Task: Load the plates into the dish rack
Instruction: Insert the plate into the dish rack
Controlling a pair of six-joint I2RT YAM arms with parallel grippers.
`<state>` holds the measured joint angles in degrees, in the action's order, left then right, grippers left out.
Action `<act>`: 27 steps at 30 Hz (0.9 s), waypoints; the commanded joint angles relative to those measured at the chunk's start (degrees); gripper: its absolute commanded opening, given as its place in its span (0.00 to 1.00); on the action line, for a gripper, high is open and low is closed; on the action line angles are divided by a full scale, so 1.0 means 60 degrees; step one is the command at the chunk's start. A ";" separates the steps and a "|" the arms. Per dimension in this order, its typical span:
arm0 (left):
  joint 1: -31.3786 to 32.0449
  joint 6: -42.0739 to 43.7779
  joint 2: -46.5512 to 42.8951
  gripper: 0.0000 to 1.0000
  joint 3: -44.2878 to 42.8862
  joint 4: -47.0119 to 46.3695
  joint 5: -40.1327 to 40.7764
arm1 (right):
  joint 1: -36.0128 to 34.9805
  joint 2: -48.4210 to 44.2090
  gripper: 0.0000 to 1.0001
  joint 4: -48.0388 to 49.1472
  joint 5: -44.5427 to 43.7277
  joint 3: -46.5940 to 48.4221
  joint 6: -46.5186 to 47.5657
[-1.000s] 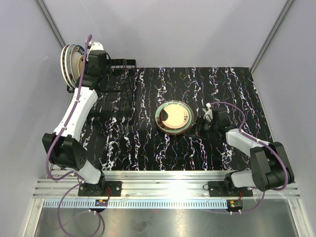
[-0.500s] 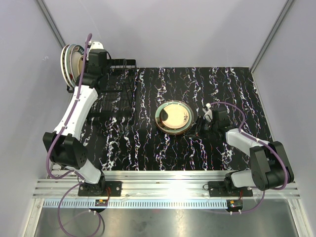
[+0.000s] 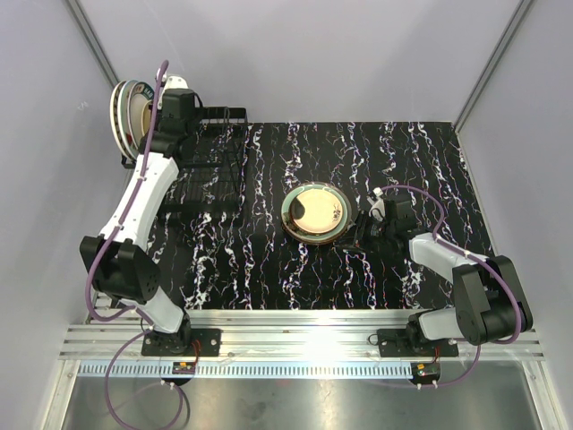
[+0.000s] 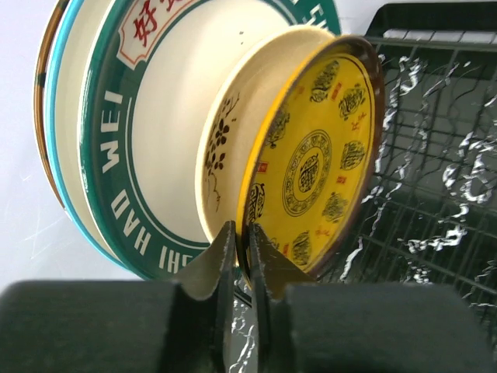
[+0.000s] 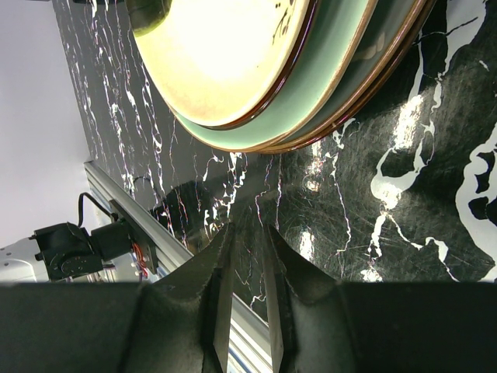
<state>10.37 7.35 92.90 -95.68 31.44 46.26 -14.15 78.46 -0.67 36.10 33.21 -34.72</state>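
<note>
Several plates (image 3: 130,112) stand on edge at the left end of the black wire dish rack (image 3: 215,148). In the left wrist view a teal-rimmed lettered plate (image 4: 116,155) is behind, a cream one (image 4: 221,148) leans on it, and a yellow plate (image 4: 318,155) stands in front. My left gripper (image 4: 241,227) is shut on the yellow plate's lower rim. A stack of plates (image 3: 315,212) lies mid-table: cream on top (image 5: 225,54), pale green (image 5: 326,85) beneath. My right gripper (image 5: 247,227) sits low by the stack's right side (image 3: 360,230), slightly open and holding nothing.
The rack's wire slots (image 4: 435,155) to the right of the yellow plate hold nothing. The dark marbled mat (image 3: 421,170) covers the table. A metal rail (image 3: 304,318) runs along the near edge, and grey walls close in on both sides.
The left arm has shifted very slightly at the rack. The plates, the stack and the right arm stand as before.
</note>
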 commanded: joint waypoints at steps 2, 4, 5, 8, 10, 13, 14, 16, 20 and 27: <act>-0.0176 0.0268 0.0131 0.23 -0.0357 0.0282 0.0596 | -0.0044 0.0020 0.28 0.0302 -0.0010 0.0368 0.0176; -0.0176 0.0297 0.0131 0.26 -0.0357 0.0282 0.0596 | -0.0044 0.0020 0.28 0.0302 -0.0010 0.0368 0.0162; -0.0176 0.0283 0.0131 0.26 -0.0357 0.0282 0.0596 | -0.0058 0.0034 0.28 0.0302 0.0004 0.0368 0.0176; -0.0176 0.0297 0.0117 0.26 -0.0343 0.0282 0.0610 | -0.0044 0.0034 0.28 0.0302 0.0004 0.0383 0.0162; -0.0176 0.0283 0.0073 0.26 -0.0343 0.0253 0.0567 | -0.0044 0.0020 0.28 0.0302 0.0004 0.0383 0.0176; -0.0161 0.0268 0.0000 0.33 -0.0357 0.0224 0.0537 | -0.0044 0.0020 0.28 0.0302 0.0004 0.0383 0.0162; -0.0161 0.0268 -0.0029 0.34 -0.0357 0.0238 0.0523 | -0.0058 0.0020 0.28 0.0302 0.0004 0.0383 0.0176; -0.0161 0.0239 -0.0146 0.39 -0.0357 0.0209 0.0435 | -0.0044 0.0020 0.28 0.0287 -0.0010 0.0383 0.0162; -0.0146 0.0122 -0.0366 0.47 -0.0532 0.0267 0.0142 | -0.0058 -0.0009 0.28 0.0272 -0.0010 0.0397 0.0176; -0.0029 -0.0112 -0.0805 0.53 -0.0767 0.0399 -0.0429 | -0.0058 -0.0083 0.28 0.0228 -0.0025 0.0412 0.0205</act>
<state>9.82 7.62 91.90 -96.88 34.61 45.71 -14.15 78.54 -0.69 36.10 33.32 -34.68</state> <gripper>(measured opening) 0.522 0.276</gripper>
